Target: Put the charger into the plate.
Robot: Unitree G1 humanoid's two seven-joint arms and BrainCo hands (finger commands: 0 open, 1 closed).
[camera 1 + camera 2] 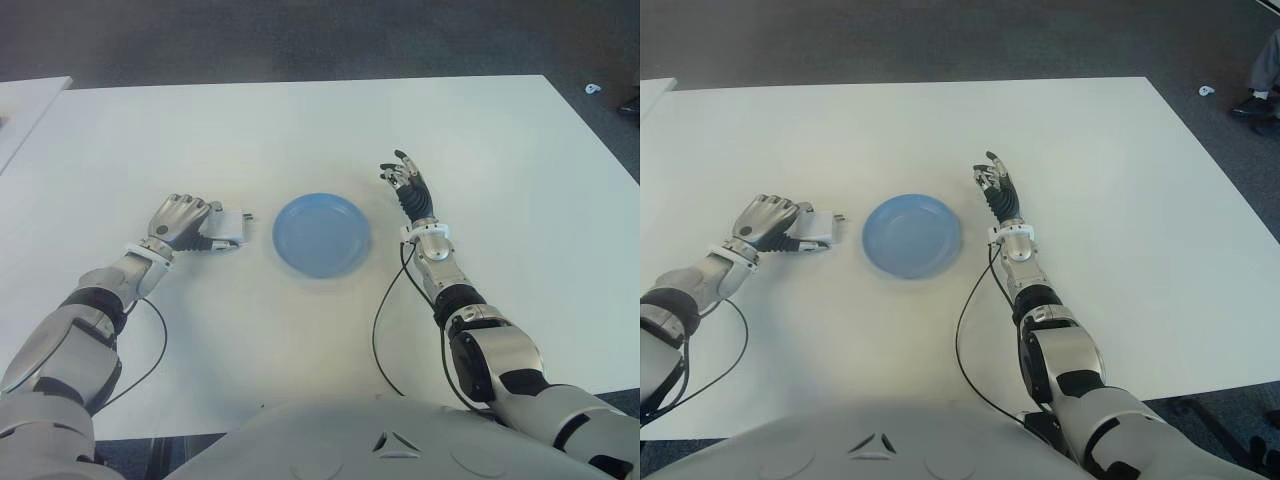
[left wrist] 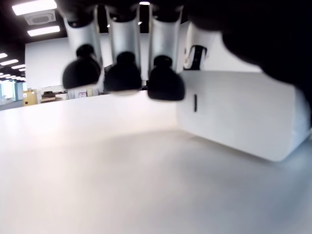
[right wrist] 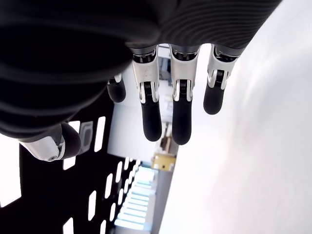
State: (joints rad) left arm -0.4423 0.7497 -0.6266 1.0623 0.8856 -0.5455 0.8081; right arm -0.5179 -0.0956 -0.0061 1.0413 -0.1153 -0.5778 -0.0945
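Observation:
The white charger (image 1: pixel 228 228) lies on the white table (image 1: pixel 300 130), just left of the blue plate (image 1: pixel 322 234), with its prongs pointing toward the plate. My left hand (image 1: pixel 190 218) is curled around the charger's left end. In the left wrist view its fingertips (image 2: pixel 124 75) sit against the charger (image 2: pixel 239 112), whose underside still meets the table. The plate holds nothing. To the plate's right, my right hand (image 1: pixel 405 180) is raised a little, fingers (image 3: pixel 165 112) stretched out and holding nothing.
Black cables trail from both wrists over the near part of the table (image 1: pixel 378 320). A second white table's corner (image 1: pixel 25 100) shows at the far left. Dark floor lies beyond the far edge, with a person's shoe (image 1: pixel 1250 102) at the upper right.

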